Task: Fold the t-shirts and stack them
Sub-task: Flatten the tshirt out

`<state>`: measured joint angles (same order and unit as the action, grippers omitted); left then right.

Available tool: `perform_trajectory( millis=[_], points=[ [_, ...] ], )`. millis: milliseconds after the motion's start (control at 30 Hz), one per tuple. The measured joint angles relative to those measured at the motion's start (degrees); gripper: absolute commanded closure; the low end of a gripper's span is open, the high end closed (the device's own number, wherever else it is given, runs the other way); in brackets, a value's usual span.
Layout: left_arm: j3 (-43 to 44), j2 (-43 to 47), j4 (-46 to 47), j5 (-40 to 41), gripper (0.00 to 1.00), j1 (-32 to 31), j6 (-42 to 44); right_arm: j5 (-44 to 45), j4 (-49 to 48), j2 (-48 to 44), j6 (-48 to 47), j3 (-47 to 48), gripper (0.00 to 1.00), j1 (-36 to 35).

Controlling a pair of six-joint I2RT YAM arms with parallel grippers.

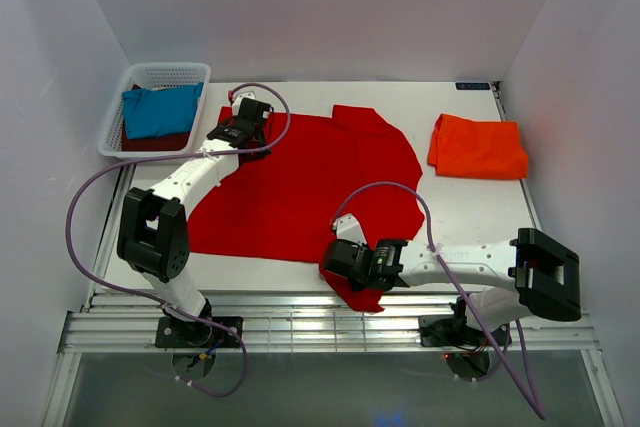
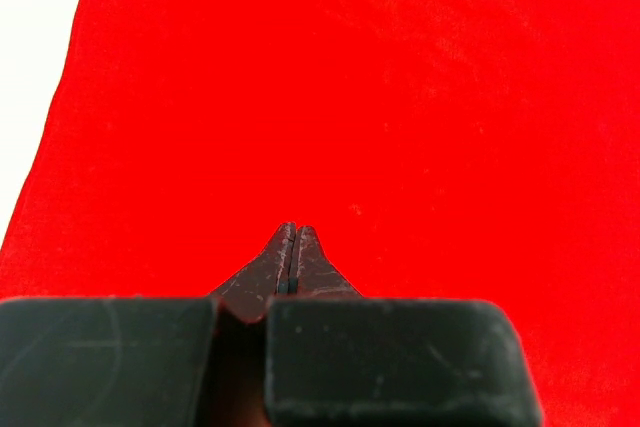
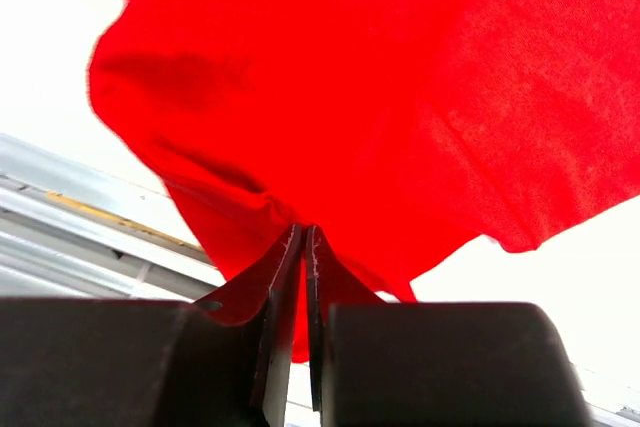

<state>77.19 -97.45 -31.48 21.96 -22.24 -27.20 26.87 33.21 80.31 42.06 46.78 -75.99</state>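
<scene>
**Desk:** Where does the bright red t-shirt (image 1: 300,187) lie?

**Photographer:** Spread open across the middle of the white table (image 1: 470,217), mostly flat, its near hem running toward the arms' bases. One corner of it spills past the near edge of the table.

**Desk:** And the left tool (image 2: 291,247)?

**Photographer:** At the shirt's far left corner, jaws pressed together, tips raised above the red cloth. No fabric is caught between them.

**Desk:** The right tool (image 3: 305,247)?

**Photographer:** At the shirt's near edge, toward its right side, jaws closed and pinching the hem. In the wrist view, the red cloth rises from the fingertips and drapes away in loose folds.

**Desk:** What else lies around the shirt?

**Photographer:** To its right, apart from it, an orange-red t-shirt (image 1: 478,147) lies folded on the table. To its far left stands a white mesh basket (image 1: 170,71), just beside the shirt's corner. Inside, a teal-blue t-shirt (image 1: 160,112) lies on top of a dark maroon t-shirt (image 1: 150,140), of which only a strip shows.
</scene>
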Motion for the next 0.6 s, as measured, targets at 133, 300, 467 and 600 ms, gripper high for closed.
perform_trajectory(
  millis=[133, 300, 467, 600],
  points=[
    [0.0, 0.0, 0.0, -0.2, 1.00, 0.0, 0.0, 0.1, 1.2, 0.0, 0.0, 1.5, 0.88, -0.8],
    [0.0, 0.0, -0.1, -0.2, 1.00, 0.0, 0.0, -0.1, 3.5, 0.5, -0.1, 4.5, 0.88, -3.2],
    [0.0, 0.0, -0.2, -0.3, 1.00, 0.0, 0.0, -0.4, 4.0, 2.1, -0.3, 8.2, 0.90, -6.4],
    [0.0, 0.0, -0.3, -0.4, 1.00, 0.0, 0.0, 1.6, 4.6, 2.6, 2.3, 7.8, 0.68, -7.2]
  ],
)
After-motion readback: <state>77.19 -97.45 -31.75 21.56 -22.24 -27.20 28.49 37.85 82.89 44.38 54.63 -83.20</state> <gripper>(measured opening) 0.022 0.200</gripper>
